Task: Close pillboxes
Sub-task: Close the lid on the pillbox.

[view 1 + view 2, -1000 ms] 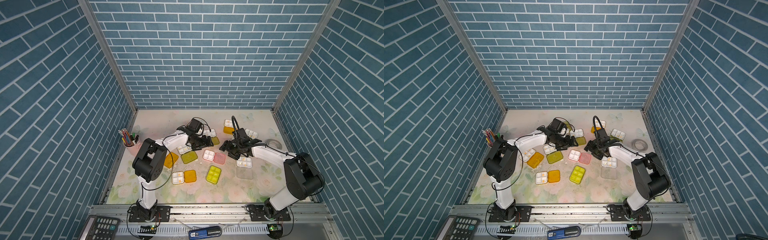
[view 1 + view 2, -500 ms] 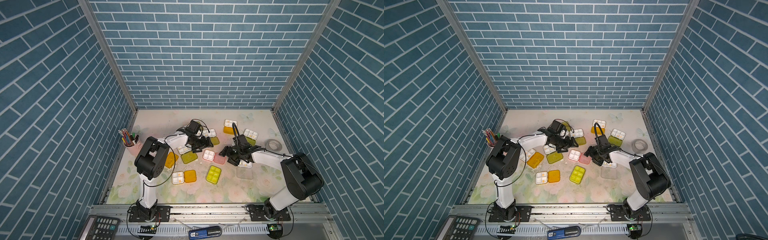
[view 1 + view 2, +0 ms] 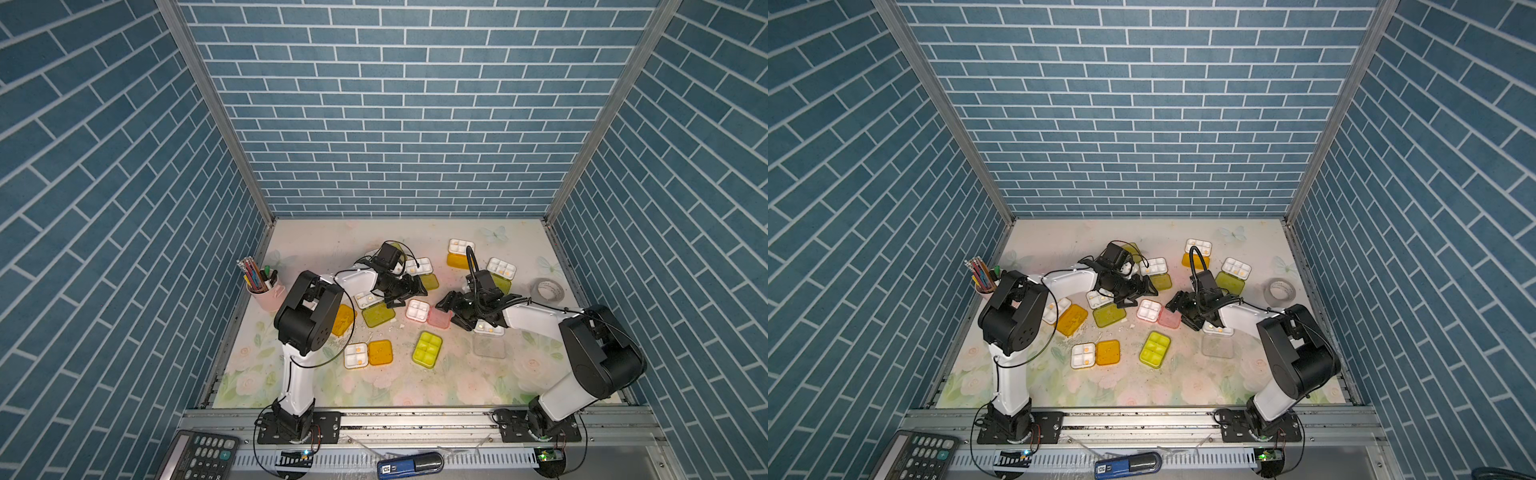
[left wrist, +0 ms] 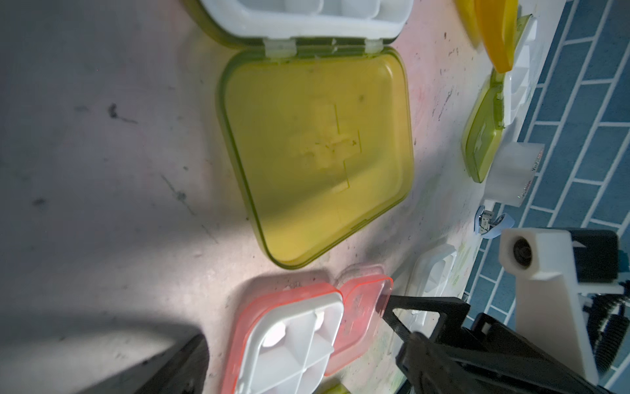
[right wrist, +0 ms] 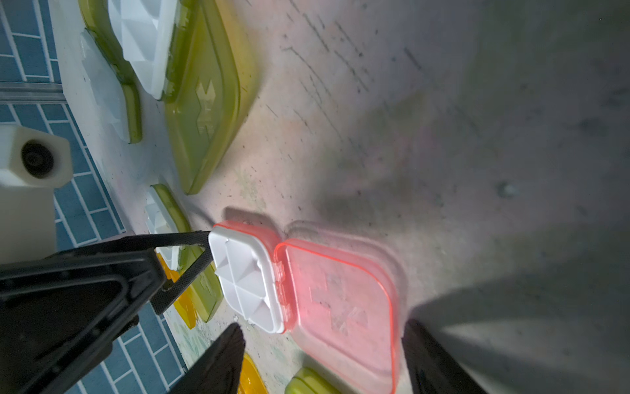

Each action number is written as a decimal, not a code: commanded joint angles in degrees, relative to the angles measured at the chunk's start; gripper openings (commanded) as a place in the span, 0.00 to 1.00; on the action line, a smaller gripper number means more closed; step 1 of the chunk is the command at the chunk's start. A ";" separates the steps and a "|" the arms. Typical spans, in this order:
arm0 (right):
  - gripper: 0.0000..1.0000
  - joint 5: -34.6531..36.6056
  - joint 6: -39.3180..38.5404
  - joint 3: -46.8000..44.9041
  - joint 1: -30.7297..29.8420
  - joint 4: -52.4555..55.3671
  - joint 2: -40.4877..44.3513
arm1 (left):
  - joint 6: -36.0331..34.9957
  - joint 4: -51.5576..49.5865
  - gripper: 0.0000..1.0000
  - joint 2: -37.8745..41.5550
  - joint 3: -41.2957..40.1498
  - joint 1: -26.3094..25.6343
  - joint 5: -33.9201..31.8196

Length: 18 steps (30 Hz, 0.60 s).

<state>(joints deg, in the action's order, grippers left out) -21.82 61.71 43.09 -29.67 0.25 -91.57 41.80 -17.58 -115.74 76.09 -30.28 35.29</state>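
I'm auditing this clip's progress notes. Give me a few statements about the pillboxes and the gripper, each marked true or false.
The pink pillbox lies open. True.
The right gripper is shut on the pink lid. False: its jaws stand open, one on either side of the lid, which lies flat.
The yellow-green pillbox near the front of the table is closed. True.
The tape roll stands beside the pencil cup. False: they sit at opposite sides of the table.
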 commanded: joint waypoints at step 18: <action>0.72 -6.36 2.71 -1.92 -0.03 -7.98 0.76 | 0.39 0.18 0.92 -2.01 -1.09 -0.15 0.29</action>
<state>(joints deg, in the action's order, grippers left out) -26.48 62.13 41.71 -29.67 -5.17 -92.55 42.26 -16.80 -115.96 76.09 -30.28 35.88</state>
